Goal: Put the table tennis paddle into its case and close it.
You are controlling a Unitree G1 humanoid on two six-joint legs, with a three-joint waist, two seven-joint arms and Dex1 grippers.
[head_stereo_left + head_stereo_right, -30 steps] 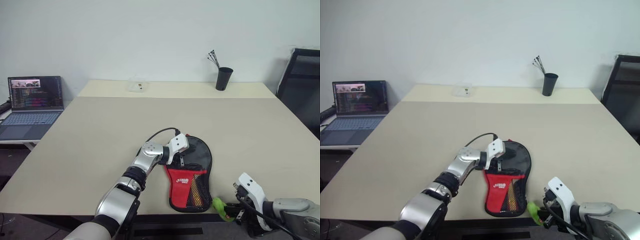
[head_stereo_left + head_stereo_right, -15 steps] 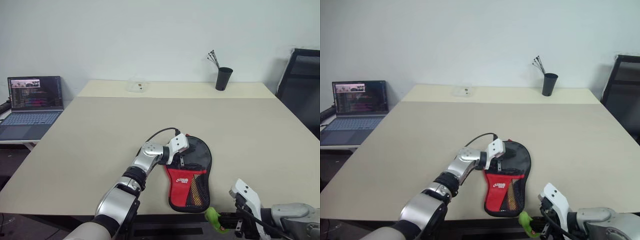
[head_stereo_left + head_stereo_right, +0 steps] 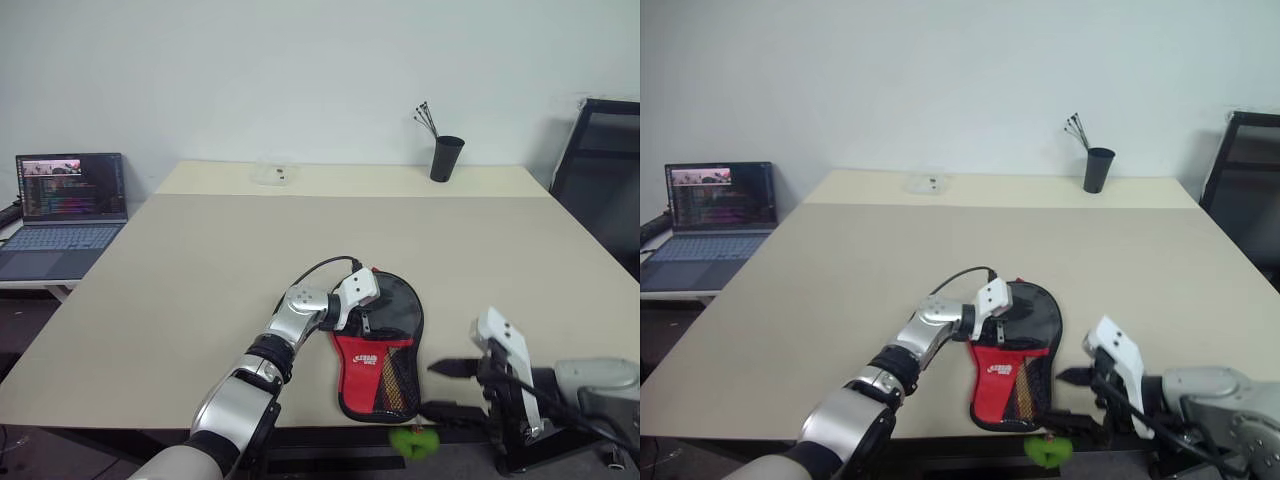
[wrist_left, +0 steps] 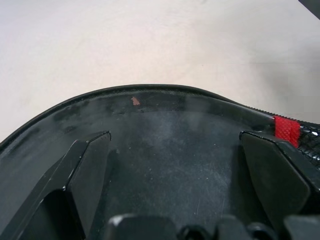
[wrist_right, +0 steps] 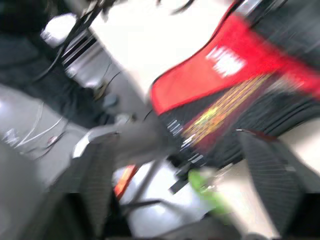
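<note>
— Near the front edge of the table (image 3: 200,260), why is the case (image 3: 383,345) pinned by the left gripper (image 3: 362,318)?

— It appears to be steadied there for closing; the spread fingers (image 4: 85,165) are laid on its black upper part. The table tennis paddle cannot be made out, so it is judged to be inside.

— And the right gripper (image 3: 447,388)?

— It is held wide and empty just right of the case, with a small green thing (image 3: 412,441) seen below the table edge.

— Counts?

— One case, one green thing, one laptop (image 3: 62,212), one black cup (image 3: 447,157).
</note>
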